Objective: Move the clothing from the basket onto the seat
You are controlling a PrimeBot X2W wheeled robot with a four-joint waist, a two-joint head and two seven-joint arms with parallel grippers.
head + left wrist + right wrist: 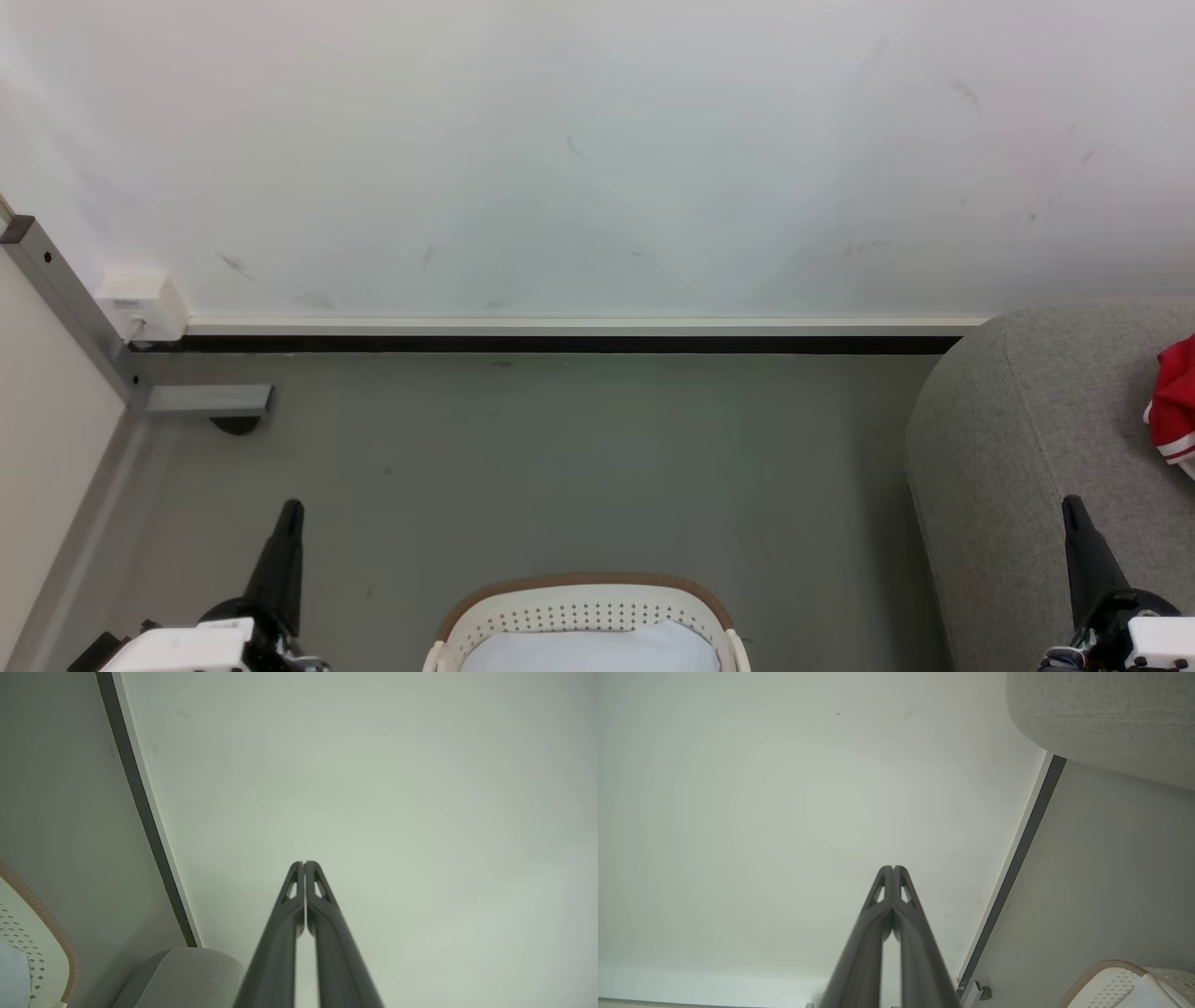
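Red clothing (1174,401) lies on the grey seat (1018,448), right of the basket (586,611), which holds something pale (590,651). Both sets of jaws flank the basket, pressed shut and empty; reaching in like that would likely only push the contents down, not catch them.

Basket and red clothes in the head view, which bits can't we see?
- basket: the head view's bottom edge cuts it off; what the pale lump inside is, unclear.
- red garment on the seat: the head view's right edge cuts it off, hiding most of it.
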